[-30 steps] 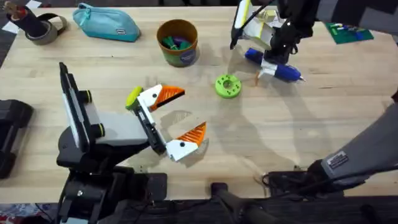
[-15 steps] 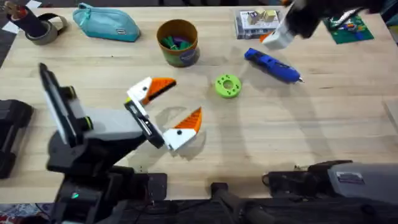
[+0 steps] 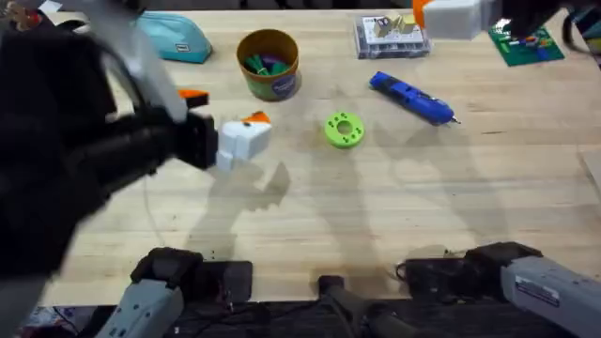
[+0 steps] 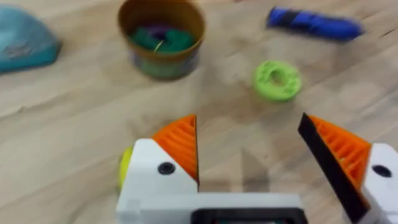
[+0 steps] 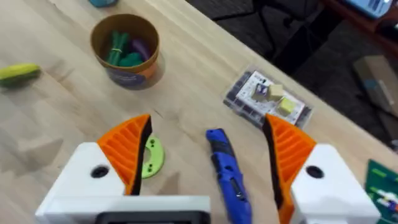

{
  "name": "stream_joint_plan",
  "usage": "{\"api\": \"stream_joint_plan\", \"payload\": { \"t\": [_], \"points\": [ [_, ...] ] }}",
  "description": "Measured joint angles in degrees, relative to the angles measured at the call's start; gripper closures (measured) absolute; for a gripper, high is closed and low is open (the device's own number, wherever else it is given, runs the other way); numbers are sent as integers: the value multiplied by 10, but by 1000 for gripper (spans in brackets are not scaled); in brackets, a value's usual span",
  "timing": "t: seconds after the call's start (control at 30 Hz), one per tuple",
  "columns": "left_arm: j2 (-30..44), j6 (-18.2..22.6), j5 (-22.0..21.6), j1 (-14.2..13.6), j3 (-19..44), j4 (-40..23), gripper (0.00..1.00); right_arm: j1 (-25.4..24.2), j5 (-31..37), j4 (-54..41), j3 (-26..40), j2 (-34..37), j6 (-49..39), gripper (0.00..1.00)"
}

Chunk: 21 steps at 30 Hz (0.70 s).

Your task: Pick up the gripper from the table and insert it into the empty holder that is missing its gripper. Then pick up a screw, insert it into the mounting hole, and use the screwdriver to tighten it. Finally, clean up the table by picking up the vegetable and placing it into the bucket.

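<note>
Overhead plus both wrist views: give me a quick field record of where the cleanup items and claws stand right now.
screwdriver: lying on the table, untouched
vegetable: on the table, outside the bucket
bucket: upright, green and purple items inside
green disc: flat on the table between bucket and screwdriver
left claw: open, empty
right claw: open, empty, above the screwdriver
parts box: at the far edge

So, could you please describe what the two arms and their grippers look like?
Both grippers have chunky white fingers with round dark screw holes, tipped with orange ribbed wedge-shaped pads. The left gripper and right gripper match in the wrist views. From overhead, the left arm is a bulky black housing, and the right arm's base link is grey with a small white label.
</note>
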Motion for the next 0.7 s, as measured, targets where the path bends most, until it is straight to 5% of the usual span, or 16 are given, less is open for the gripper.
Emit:
{"api": "stream_joint_plan", "payload": {
  "t": [0.17,0.37,0.57,0.7],
  "points": [
    [120,13,-67,0,82,-55,15,0,-2,15,-104,-38,44,6],
    [224,19,-109,28,101,-59,14,0,-2,63,-248,-119,83,6],
    [273,21,-124,76,101,-59,14,0,-3,63,-294,-207,94,6],
    [279,21,-125,83,101,-59,14,0,-3,62,-301,-232,94,6]
  ]
}}
